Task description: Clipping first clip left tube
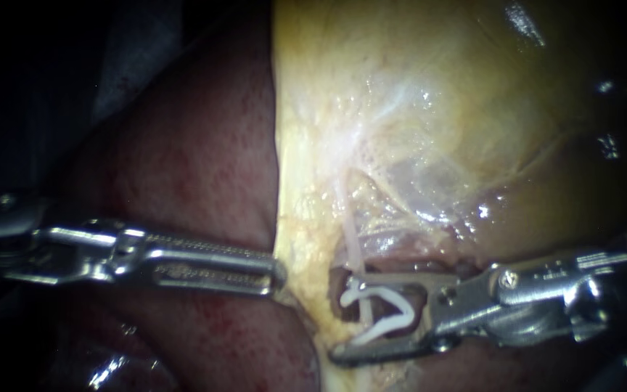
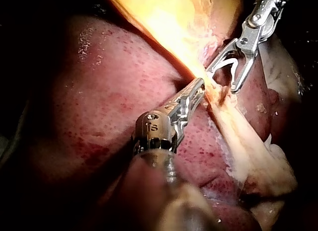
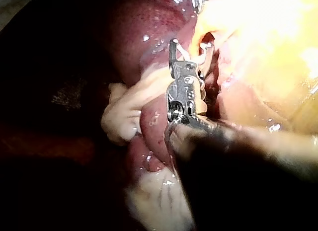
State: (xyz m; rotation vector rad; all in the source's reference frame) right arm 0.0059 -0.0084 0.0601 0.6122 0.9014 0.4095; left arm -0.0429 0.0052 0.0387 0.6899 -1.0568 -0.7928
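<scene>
In the endoscope view a thin pale tube runs down from the yellow gallbladder into a small opening in the tissue. My right instrument comes in from the right. Its jaws stand wide apart in front of this tube and carry an open white clip, whose open end faces the yellow tissue on the left. My left instrument comes in from the left, its jaws shut on the gallbladder's edge. The left wrist view shows the same grip and the clip just beyond it.
Dark red liver lies behind and below the left shaft. A pale fatty strand hangs from the gallbladder's edge beside the left instrument. In the right wrist view the right jaws point into the yellow tissue.
</scene>
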